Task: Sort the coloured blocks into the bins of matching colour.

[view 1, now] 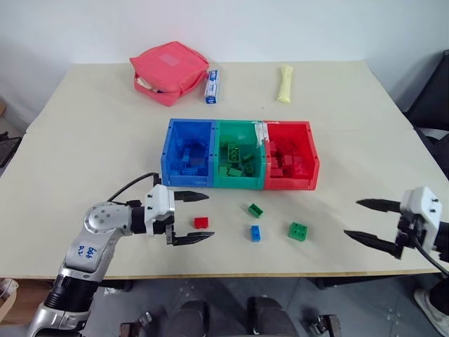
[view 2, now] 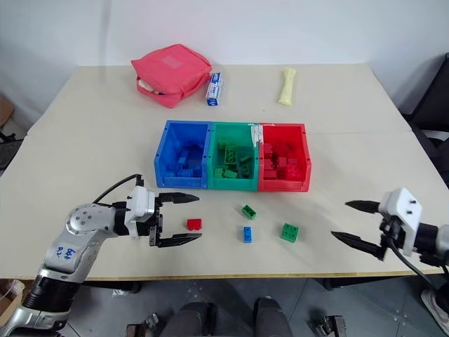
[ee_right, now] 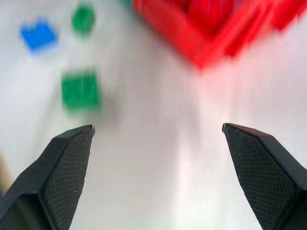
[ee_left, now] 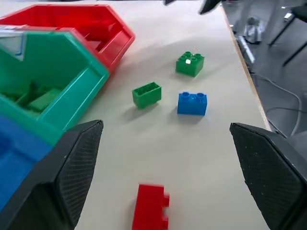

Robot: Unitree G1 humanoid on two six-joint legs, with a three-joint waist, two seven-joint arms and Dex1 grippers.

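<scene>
The left gripper [view 1: 191, 218], jaws wide and empty, brackets the red block [view 1: 201, 222] lying before the blue bin [view 1: 168, 151], seemingly lined up to pinch it, while the right gripper [view 1: 364, 220] hangs spread and empty, well right of the bins

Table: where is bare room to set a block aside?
Bare: the table left of the blue bin, and between red bin and right gripper. Crowded: in front of the bins, around red block and left gripper.
</scene>
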